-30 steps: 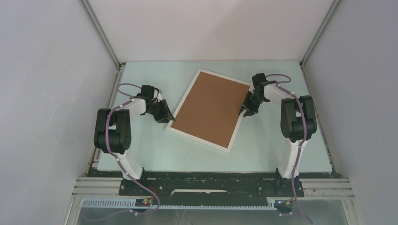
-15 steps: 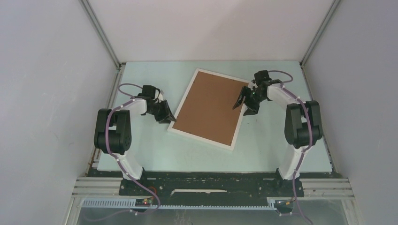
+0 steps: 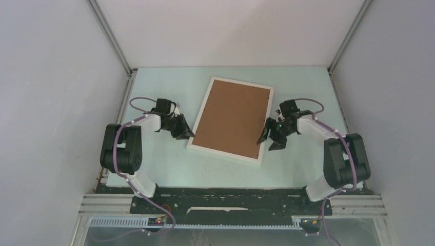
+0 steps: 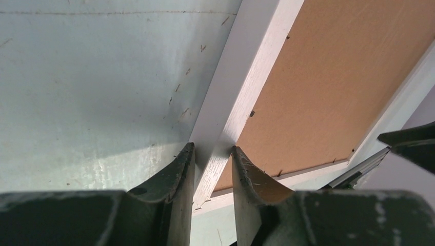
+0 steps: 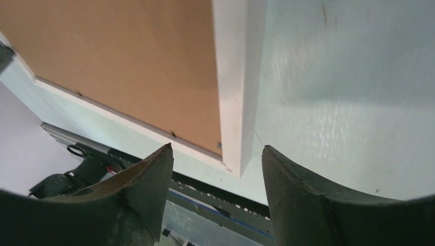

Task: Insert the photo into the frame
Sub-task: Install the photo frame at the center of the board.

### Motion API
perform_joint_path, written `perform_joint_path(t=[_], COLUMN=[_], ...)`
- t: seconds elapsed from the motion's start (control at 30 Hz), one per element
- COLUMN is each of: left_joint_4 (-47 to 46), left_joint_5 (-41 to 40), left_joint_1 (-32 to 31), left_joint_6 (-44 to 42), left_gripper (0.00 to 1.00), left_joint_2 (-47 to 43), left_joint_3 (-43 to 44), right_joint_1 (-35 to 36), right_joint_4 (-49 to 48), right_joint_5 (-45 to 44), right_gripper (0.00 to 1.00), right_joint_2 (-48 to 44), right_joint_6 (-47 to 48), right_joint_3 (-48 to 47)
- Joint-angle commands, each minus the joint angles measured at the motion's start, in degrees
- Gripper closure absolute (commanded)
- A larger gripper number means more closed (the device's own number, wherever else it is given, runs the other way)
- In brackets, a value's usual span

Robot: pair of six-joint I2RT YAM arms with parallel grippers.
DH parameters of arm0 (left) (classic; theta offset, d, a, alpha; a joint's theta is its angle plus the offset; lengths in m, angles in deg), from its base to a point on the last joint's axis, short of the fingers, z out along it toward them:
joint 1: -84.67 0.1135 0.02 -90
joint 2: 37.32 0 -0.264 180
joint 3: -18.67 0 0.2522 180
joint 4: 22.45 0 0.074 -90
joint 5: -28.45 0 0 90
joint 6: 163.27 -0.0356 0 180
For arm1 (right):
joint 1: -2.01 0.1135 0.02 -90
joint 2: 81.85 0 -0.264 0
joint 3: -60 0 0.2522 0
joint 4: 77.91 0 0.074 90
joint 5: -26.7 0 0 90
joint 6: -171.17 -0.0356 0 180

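Now: your left gripper (image 4: 211, 148) had its fingers nearly closed, pinching the white rail of the frame (image 4: 256, 56) near its near-left corner. Your right gripper (image 5: 215, 147) stood wide open astride the opposite rail, holding nothing. The frame lay flat and skewed in the middle of the table (image 3: 169, 87), with the matte brown backing board (image 3: 233, 117) facing up. The photo did not show; I cannot tell whether it lay beneath the board. Judged step: steadying the frame. The next move calls for a right-hand grip on that thin rail.

White-shelled arms (image 3: 149, 122), black joints (image 3: 123, 148), purple cables (image 3: 138, 99), dark left hand (image 3: 191, 134) and right hand (image 3: 267, 144).
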Motion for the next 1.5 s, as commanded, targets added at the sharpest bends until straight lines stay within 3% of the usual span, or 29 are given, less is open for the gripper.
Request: perform_joint_path(t=[0.0,0.43,1.07,1.47], left_joint_4=[0.0,0.1,0.1,0.0], left_joint_5=[2.2,2.2,1.9,1.9], left_joint_1=[-0.8,-0.8,-0.9,-0.8], left_joint_6=[2.1,1.6,1.6,1.6], left_gripper=[0.79,0.81,0.84,0.85], left_joint_2=[-1.6,-1.3,-1.3,-1.2], left_joint_3=[-2.5,-1.9,-2.0,-2.0], right_joint_1=[1.0,3.1,4.5,10.7], right_joint_4=[-2.9,-7.3,-6.8,0.1], right_joint_5=[1.6,4.2,0.4,-13.8], right_gripper=[0.33,0.60,0.67,0.73], right_joint_2=[-5.6,-3.1,0.7,3.5], right_joint_6=[-0.9,-1.0,-0.7,-2.6], right_joint_3=[6.5,10.3,9.8,5.2])
